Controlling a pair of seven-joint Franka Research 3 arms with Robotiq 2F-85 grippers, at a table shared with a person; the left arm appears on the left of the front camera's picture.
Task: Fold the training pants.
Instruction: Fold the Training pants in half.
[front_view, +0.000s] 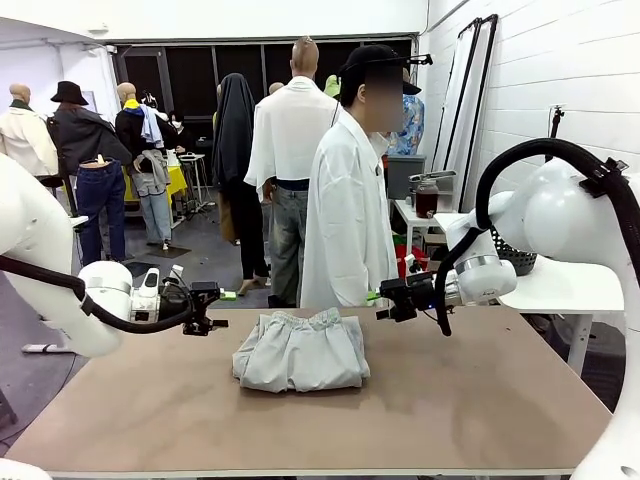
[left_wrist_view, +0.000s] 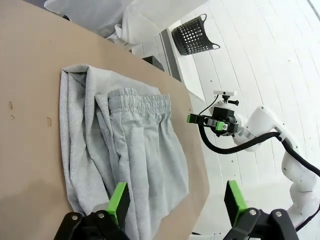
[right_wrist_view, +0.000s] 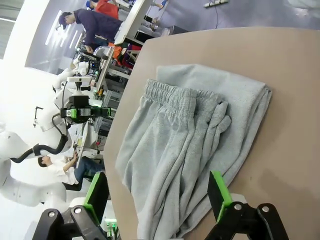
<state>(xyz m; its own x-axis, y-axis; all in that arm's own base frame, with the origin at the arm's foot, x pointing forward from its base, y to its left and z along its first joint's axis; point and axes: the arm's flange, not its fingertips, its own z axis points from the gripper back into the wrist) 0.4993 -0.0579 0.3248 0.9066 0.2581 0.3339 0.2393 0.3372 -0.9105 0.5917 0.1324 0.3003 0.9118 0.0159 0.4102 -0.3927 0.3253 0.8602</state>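
The light grey training pants (front_view: 300, 350) lie folded into a compact bundle in the middle of the table, gathered waistband (front_view: 300, 319) toward the far edge. My left gripper (front_view: 222, 296) hovers open just left of the bundle, above the table, holding nothing. My right gripper (front_view: 378, 296) hovers open just right of it, also holding nothing. In the left wrist view the pants (left_wrist_view: 125, 150) spread ahead of my green-padded fingers (left_wrist_view: 119, 198), with the right gripper (left_wrist_view: 192, 119) beyond. The right wrist view looks over the pants (right_wrist_view: 190, 140) toward the left gripper (right_wrist_view: 80, 113).
A person in a white shirt (front_view: 345, 215) stands at the table's far edge behind the pants. A black mesh basket (front_view: 515, 258) sits on a white side table at the right. The brown tabletop (front_view: 480, 400) is bare around the bundle.
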